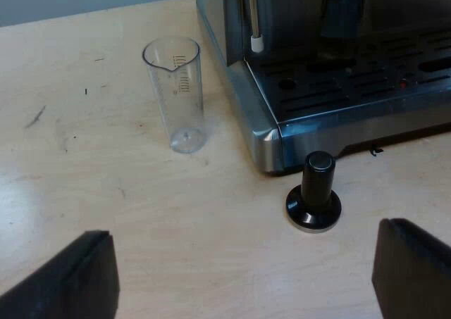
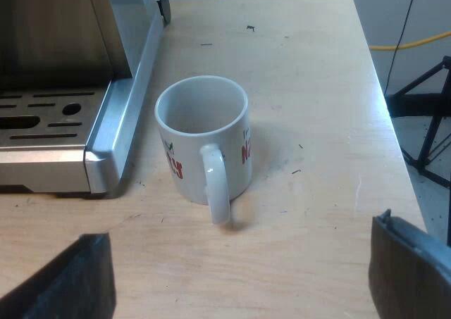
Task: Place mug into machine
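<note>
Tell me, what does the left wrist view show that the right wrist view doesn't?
The left wrist view has a clear measuring glass standing upright on the table, and a tamper with a black knob sitting just off the corner of the espresso machine.

The right wrist view has instead a white mug, upright on the table beside the machine's tray, not yet on it.

Both share the machine's slotted metal tray, the pale wooden table, and an open hand: the left hand and the right hand.
</note>
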You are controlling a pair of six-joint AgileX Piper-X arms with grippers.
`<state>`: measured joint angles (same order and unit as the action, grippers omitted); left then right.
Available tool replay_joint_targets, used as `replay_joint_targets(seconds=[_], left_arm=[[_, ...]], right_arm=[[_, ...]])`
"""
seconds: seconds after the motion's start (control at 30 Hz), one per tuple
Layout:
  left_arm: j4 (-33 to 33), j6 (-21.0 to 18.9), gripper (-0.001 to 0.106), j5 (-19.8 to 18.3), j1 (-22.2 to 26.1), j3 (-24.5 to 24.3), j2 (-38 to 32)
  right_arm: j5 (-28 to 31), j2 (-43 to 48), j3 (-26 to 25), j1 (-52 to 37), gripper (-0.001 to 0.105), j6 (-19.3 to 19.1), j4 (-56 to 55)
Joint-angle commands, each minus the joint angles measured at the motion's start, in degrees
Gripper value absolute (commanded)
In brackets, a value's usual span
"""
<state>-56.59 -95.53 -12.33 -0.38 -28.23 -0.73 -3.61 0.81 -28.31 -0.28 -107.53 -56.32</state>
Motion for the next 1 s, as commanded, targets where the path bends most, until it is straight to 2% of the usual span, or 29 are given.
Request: replay_joint_targets(seconds=[0.03, 0.33, 0.4, 0.53, 0.6, 0.8, 1.0], left_arm=[[0.48, -0.65, 0.102, -0.33, 0.12, -0.10, -7.83], [0.59, -0.65, 0.102, -0.33, 0.12, -0.10, -7.37], [0.83, -1.17, 0.102, -0.99, 0.12, -0.25, -6.95], [1.08, -2.65, 0.102, -4.92, -0.08, -1.96, -4.61], [1.93, -2.91, 0.102, -5.20, -0.87, -2.81, -3.41], [4.11, -2.78, 0.102, -5.43, -6.39, -6.85, 2.73], [4.69, -1.44, 0.102, -6.91, -11.45, -11.50, 11.68]], right_arm=[[-0.10, 2.12, -0.14, -0.08, 0.092, -0.26, 0.80], [-0.10, 2.12, -0.14, -0.08, 0.092, -0.26, 0.80], [-0.10, 1.92, -0.47, -0.08, 0.092, -0.26, 0.80], [-0.10, 1.91, -2.97, -0.08, 0.092, -0.26, 0.80], [0.47, 1.91, -4.09, -0.08, 0.092, -0.26, 0.80], [1.30, -0.36, -7.72, -0.08, 0.092, -0.26, 0.11], [1.14, -7.13, -11.71, -0.08, 0.092, -0.26, -1.98]])
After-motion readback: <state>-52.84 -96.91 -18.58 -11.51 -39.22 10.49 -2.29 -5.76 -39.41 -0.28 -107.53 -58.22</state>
